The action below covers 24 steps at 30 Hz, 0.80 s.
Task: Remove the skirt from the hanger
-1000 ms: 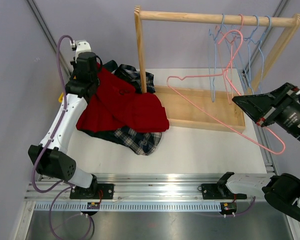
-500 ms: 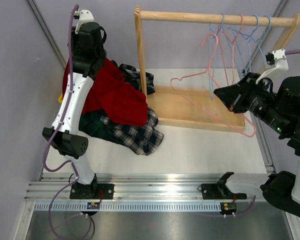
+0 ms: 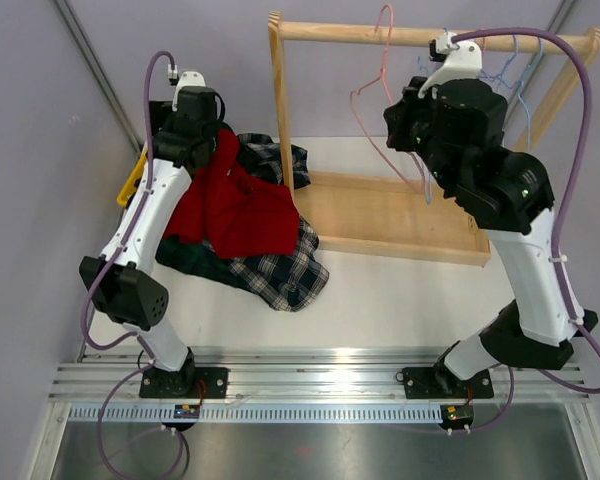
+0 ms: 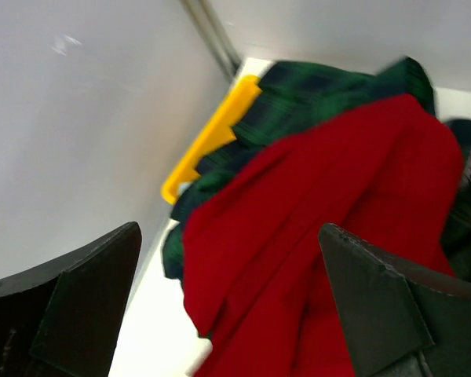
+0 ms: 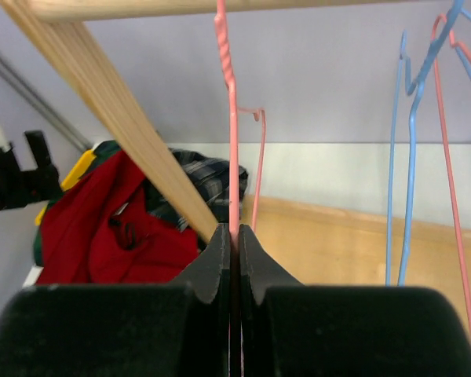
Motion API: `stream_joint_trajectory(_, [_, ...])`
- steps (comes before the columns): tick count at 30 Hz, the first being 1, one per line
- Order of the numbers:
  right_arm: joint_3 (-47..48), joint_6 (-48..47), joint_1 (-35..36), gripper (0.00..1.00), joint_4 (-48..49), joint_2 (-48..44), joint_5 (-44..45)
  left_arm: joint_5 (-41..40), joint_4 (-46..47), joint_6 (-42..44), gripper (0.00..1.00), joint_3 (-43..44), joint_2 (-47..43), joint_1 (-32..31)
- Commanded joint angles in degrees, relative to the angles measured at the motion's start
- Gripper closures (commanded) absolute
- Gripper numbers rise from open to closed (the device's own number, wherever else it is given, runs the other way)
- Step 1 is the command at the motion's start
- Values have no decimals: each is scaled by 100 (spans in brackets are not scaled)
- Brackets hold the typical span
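— From above, where's the red skirt?
— Heaped on plaid clothes at the far left of the tabletop, off the pink hanger.
— Left wrist view?
— The left gripper gapes wide, empty, over the skirt.
— Right wrist?
— The right gripper pinches the hanger's wire tight, beside the wooden rack.

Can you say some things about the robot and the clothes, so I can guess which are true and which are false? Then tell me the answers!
1. The right tool is shut on the pink hanger. True.
2. The red skirt hangs on the pink hanger. False: the hanger is bare, and the skirt lies on the pile of plaid skirts.
3. The left tool is open above the red skirt. True.
4. The blue hangers lie flat on the table. False: they hang from the wooden rail.
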Motion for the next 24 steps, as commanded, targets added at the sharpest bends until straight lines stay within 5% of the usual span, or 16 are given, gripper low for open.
stream_joint_trajectory(1, [335, -566, -36, 100, 1060, 154, 697, 736, 23, -423, 1, -36, -632, 24])
stream_joint_trajectory(8, [389, -910, -168, 100, 1615, 506, 1066, 1474, 172, -723, 1, -992, -1993, -178])
stream_joint_trajectory(14, [-750, -550, -379, 100, 1650, 218, 1005, 2176, 67, -995, 1, -1662, -3048, -310])
stream_joint_trajectory(24, [-1967, -40, -458, 96, 1651, -645, 776, 2398, -522, -1171, 1, -1680, -3559, -749])
